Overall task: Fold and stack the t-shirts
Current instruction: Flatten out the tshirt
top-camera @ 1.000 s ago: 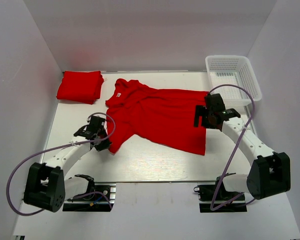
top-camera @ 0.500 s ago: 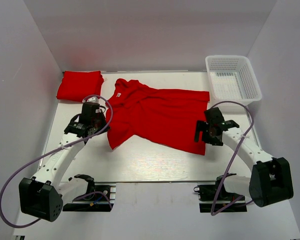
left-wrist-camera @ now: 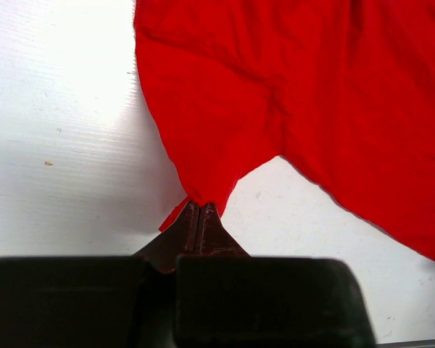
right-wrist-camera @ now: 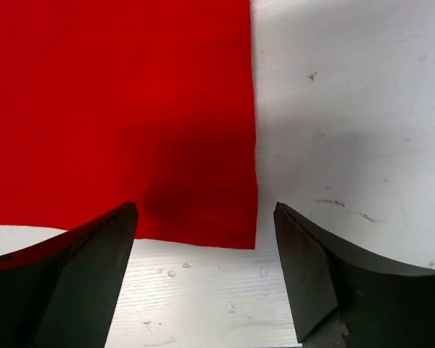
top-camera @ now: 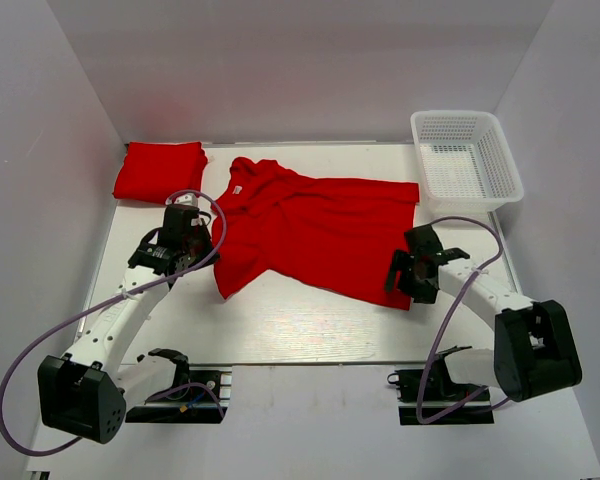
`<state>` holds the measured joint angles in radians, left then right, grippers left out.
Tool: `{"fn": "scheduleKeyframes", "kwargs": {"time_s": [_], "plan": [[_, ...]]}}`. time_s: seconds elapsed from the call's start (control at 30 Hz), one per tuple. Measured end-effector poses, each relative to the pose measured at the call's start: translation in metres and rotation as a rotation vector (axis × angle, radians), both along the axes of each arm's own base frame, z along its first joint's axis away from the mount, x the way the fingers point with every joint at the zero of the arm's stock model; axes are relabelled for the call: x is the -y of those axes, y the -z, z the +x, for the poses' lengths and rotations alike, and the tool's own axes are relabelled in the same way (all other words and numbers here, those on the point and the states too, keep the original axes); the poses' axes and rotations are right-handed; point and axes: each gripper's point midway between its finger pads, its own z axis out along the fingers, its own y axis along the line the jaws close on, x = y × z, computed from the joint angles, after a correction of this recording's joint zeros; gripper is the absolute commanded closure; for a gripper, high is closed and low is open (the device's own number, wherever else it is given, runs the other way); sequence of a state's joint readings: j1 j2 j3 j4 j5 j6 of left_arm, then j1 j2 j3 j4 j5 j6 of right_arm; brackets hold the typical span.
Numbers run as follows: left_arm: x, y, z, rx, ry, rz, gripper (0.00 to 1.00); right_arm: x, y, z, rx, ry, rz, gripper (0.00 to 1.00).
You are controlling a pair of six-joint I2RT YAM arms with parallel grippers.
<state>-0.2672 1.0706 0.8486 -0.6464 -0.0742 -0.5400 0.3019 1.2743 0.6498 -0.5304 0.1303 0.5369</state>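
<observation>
Right arm has slid along the hem of the spread t-shirt [top-camera: 320,225] toward the near edge. Right fingers [right-wrist-camera: 94,254] now gape wide over the near hem corner, holding nothing. Left fingers [left-wrist-camera: 192,225] have swung up beside the sleeve and sit pressed together, seemingly nipping the sleeve tip. Shirt lies flat, mid surface [top-camera: 300,325]. Folded t-shirt [top-camera: 160,172] sits far left. Judgement: left end held, right about to pinch; first fold not begun.
</observation>
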Motion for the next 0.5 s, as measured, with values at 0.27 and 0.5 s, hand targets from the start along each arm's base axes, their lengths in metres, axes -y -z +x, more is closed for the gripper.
{"fn": "scheduleKeyframes", "kwargs": {"time_s": [0.27, 0.5], "plan": [[0.000, 0.002, 0.000, -0.005, 0.001, 0.002, 1.00, 0.001, 0.006, -0.010, -0.009, 0.070, 0.019, 0.23], [0.001, 0.004, 0.001, -0.009, 0.003, 0.001, 1.00, 0.004, 0.007, -0.014, -0.001, 0.096, 0.018, 0.31]]}}
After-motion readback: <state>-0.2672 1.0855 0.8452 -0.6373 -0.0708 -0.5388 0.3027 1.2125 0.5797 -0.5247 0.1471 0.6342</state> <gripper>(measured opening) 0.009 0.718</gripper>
